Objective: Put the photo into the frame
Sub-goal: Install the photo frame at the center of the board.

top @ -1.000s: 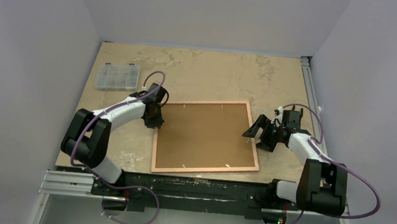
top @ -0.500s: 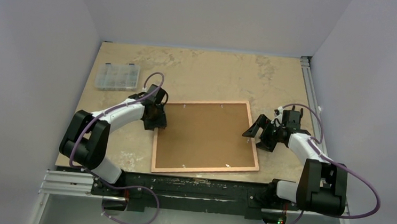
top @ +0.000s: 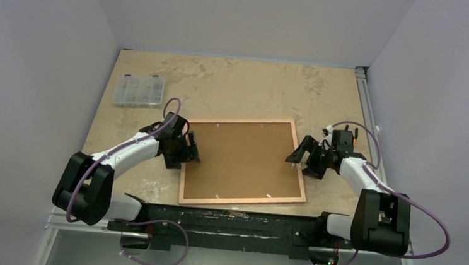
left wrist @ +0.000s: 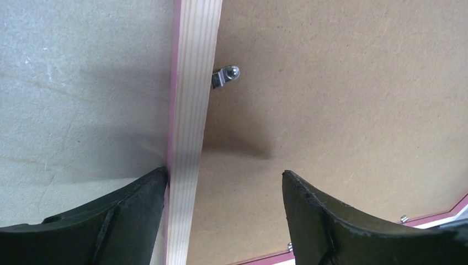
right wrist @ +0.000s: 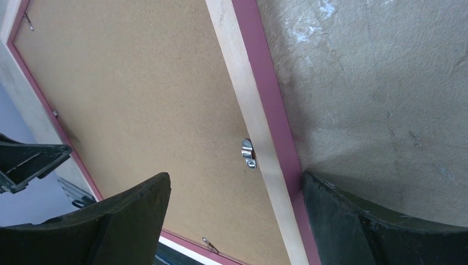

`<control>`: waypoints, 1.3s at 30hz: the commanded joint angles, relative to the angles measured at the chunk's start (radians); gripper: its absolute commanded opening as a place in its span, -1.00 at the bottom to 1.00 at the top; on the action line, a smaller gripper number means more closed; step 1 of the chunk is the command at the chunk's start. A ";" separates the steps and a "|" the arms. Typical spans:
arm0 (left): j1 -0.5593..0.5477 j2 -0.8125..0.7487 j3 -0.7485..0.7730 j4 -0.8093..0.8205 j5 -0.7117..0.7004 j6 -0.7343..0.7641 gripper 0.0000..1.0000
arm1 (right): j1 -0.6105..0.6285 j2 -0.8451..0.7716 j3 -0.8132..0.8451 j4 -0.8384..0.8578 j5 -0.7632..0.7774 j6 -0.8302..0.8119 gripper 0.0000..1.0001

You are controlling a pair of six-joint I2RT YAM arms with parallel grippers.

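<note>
On the overhead, I've got the frame (top: pixel 242 201) lying flat, back up, mid-table (top: pixel 254 90), with the brown backing board (top: pixel 242 161) filling it corner to corner. The photo I can't see in any view; whether it sits under that board, I cannot tell. A clear organiser box (top: pixel 137 90) sits well apart at the far left, its contents too small to read. The left gripper (top: pixel 188 155) is low at the frame's left rail and the right gripper (top: pixel 302 163) is low at the right rail, but from up here the arms' dark bodies mask the fingertips, so I can't judge contact. Over to the left wrist: the fingers (left wrist: pixel 110 221) stand wide apart, straddling the pale wood rail, one tip against the rail's pink outer edge on the table side, the other over the board, nothing gripped between them. A small metal tab (left wrist: pixel 226 76) reaches from the rail onto the board; two more far off at the lower right corner are cut by the finger and barely readable. Right wrist now: these fingers (right wrist: pixel 375 221) are also spread wide across the opposite rail, one over the board, one by the outer edge on the table side, holding nothing. A metal clip (right wrist: pixel 248 153) sits at the rail's inner edge between them; I can't tell if it's pressing on the board.
</note>
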 commanded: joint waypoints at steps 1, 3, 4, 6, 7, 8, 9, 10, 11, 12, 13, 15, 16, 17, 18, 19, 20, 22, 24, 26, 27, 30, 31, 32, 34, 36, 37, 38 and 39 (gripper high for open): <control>0.008 -0.045 0.000 -0.007 0.066 -0.034 0.47 | 0.058 0.009 -0.015 -0.017 0.032 -0.014 0.77; 0.014 -0.041 0.023 -0.024 0.060 -0.023 0.47 | 0.099 0.001 -0.024 -0.012 0.040 0.002 0.77; 0.018 -0.035 0.036 -0.029 0.060 -0.018 0.48 | 0.118 -0.006 -0.028 -0.010 0.044 0.010 0.77; 0.028 -0.011 0.071 -0.041 0.065 -0.006 0.48 | 0.150 -0.018 -0.034 -0.007 0.059 0.029 0.77; 0.031 0.003 0.086 -0.045 0.066 0.001 0.47 | 0.165 -0.024 -0.035 -0.007 0.066 0.038 0.77; 0.035 0.016 0.100 -0.050 0.066 0.008 0.48 | 0.180 -0.030 -0.037 -0.007 0.071 0.045 0.77; 0.040 0.028 0.113 -0.053 0.066 0.013 0.47 | 0.195 -0.036 -0.039 -0.006 0.079 0.051 0.76; 0.044 0.037 0.122 -0.055 0.064 0.020 0.47 | 0.209 -0.041 -0.040 -0.006 0.088 0.059 0.76; 0.047 0.045 0.133 -0.059 0.059 0.025 0.47 | 0.224 -0.044 -0.039 -0.008 0.097 0.063 0.77; 0.050 0.054 0.142 -0.066 0.051 0.030 0.47 | 0.235 -0.046 -0.037 -0.011 0.106 0.065 0.76; 0.054 0.064 0.152 -0.071 0.046 0.039 0.47 | 0.247 -0.047 -0.035 -0.017 0.113 0.068 0.77; 0.061 0.081 0.172 -0.089 0.037 0.056 0.47 | 0.268 -0.052 -0.029 -0.025 0.135 0.073 0.76; 0.062 0.088 0.181 -0.099 0.028 0.063 0.47 | 0.278 -0.054 -0.026 -0.030 0.150 0.073 0.76; 0.065 0.090 0.184 -0.106 0.015 0.068 0.47 | 0.282 -0.055 -0.020 -0.037 0.168 0.071 0.77; 0.066 0.090 0.186 -0.110 0.004 0.072 0.47 | 0.284 -0.055 -0.011 -0.044 0.188 0.065 0.77; 0.067 0.091 0.189 -0.118 -0.002 0.076 0.47 | 0.285 -0.054 0.000 -0.055 0.205 0.059 0.77; 0.067 0.090 0.191 -0.126 -0.011 0.080 0.47 | 0.286 -0.054 0.021 -0.068 0.232 0.050 0.77; 0.067 0.082 0.191 -0.144 -0.030 0.084 0.48 | 0.287 -0.051 0.051 -0.095 0.268 0.032 0.78; 0.067 0.059 0.182 -0.165 -0.051 0.087 0.47 | 0.287 -0.047 0.091 -0.117 0.322 0.014 0.78; 0.067 0.034 0.164 -0.171 -0.064 0.085 0.48 | 0.286 -0.035 0.125 -0.139 0.370 -0.011 0.78; 0.067 0.023 0.151 -0.172 -0.067 0.084 0.48 | 0.286 -0.028 0.138 -0.148 0.393 -0.022 0.78; 0.067 0.000 0.118 -0.171 -0.068 0.079 0.48 | 0.287 -0.007 0.161 -0.160 0.453 -0.044 0.77; 0.068 -0.005 0.107 -0.168 -0.064 0.077 0.48 | 0.286 0.001 0.166 -0.160 0.465 -0.050 0.77; 0.066 -0.009 0.095 -0.163 -0.062 0.075 0.48 | 0.287 0.013 0.170 -0.157 0.474 -0.051 0.76; 0.066 -0.014 0.073 -0.152 -0.057 0.072 0.48 | 0.290 0.039 0.179 -0.156 0.482 -0.059 0.72; 0.066 -0.012 0.061 -0.141 -0.055 0.074 0.48 | 0.300 0.067 0.195 -0.161 0.497 -0.064 0.69; 0.066 -0.007 0.060 -0.141 -0.055 0.078 0.48 | 0.304 0.081 0.204 -0.163 0.498 -0.065 0.68; 0.066 -0.002 0.060 -0.140 -0.055 0.082 0.48 | 0.310 0.092 0.211 -0.165 0.497 -0.064 0.66; 0.067 0.002 0.060 -0.142 -0.056 0.085 0.48 | 0.318 0.103 0.217 -0.167 0.496 -0.066 0.65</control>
